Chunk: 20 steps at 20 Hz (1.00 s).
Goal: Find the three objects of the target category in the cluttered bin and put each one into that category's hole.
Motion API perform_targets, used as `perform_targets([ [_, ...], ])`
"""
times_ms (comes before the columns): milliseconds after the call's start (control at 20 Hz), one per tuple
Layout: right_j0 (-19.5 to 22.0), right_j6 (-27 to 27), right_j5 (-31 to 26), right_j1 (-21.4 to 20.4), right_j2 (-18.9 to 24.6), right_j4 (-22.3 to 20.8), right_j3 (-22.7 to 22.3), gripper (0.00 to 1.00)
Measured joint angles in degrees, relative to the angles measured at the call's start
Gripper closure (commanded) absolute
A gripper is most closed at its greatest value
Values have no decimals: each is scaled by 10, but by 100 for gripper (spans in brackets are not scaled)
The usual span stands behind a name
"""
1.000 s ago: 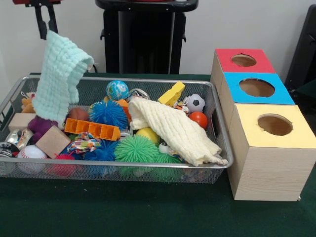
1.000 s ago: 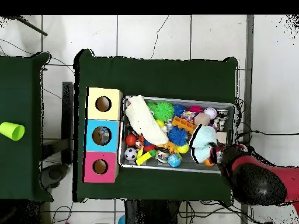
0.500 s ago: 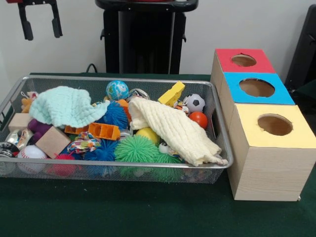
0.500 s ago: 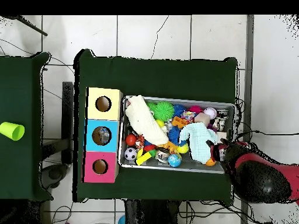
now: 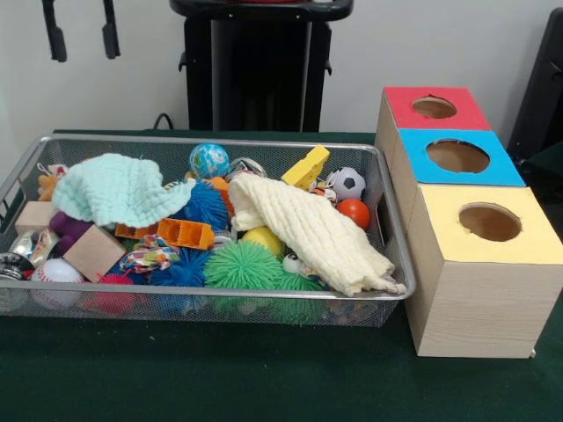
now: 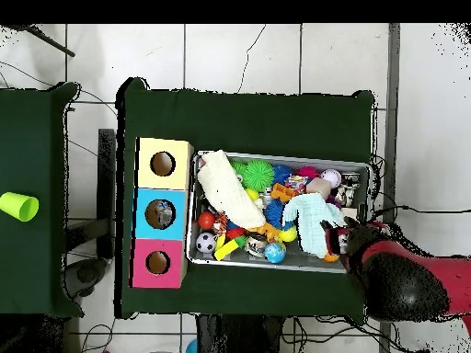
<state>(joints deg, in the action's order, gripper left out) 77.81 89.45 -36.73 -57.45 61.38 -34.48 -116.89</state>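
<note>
Wire bin (image 5: 387, 230) on the green counter (image 5: 264, 378), filled with mixed toys. Mint cloth (image 5: 119, 188) is laid over the toys at the bin's left end in the front view; cream cloth (image 5: 308, 230) is draped across the middle and right. Gripper (image 5: 84, 35) is held high above the left end, jaws spread and empty. Three boxes stand just beside the bin: red (image 5: 433, 108), blue (image 5: 457, 156), yellow (image 5: 488, 223), each with one round hole.

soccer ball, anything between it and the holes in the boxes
Nothing covers the soccer ball; it lies exposed at the bin's end nearest the boxes. Only the bin's mesh wall stands between them, so it must be lifted over. The tool hangs open above the opposite end.
</note>
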Motion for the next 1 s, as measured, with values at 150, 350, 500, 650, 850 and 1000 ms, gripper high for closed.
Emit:
perform_targets([
  [150,-29,0,0,-29,0,5,-13,0],
  [350,-97,0,0,-75,-5,26,-33,0],
  [500,-129,0,0,-91,-12,37,-38,0],
  [650,-168,0,0,-109,-25,50,-38,0],
  [850,-204,0,0,-128,-43,68,-38,0],
  [1000,-223,0,0,-140,-60,89,-38,0],
])
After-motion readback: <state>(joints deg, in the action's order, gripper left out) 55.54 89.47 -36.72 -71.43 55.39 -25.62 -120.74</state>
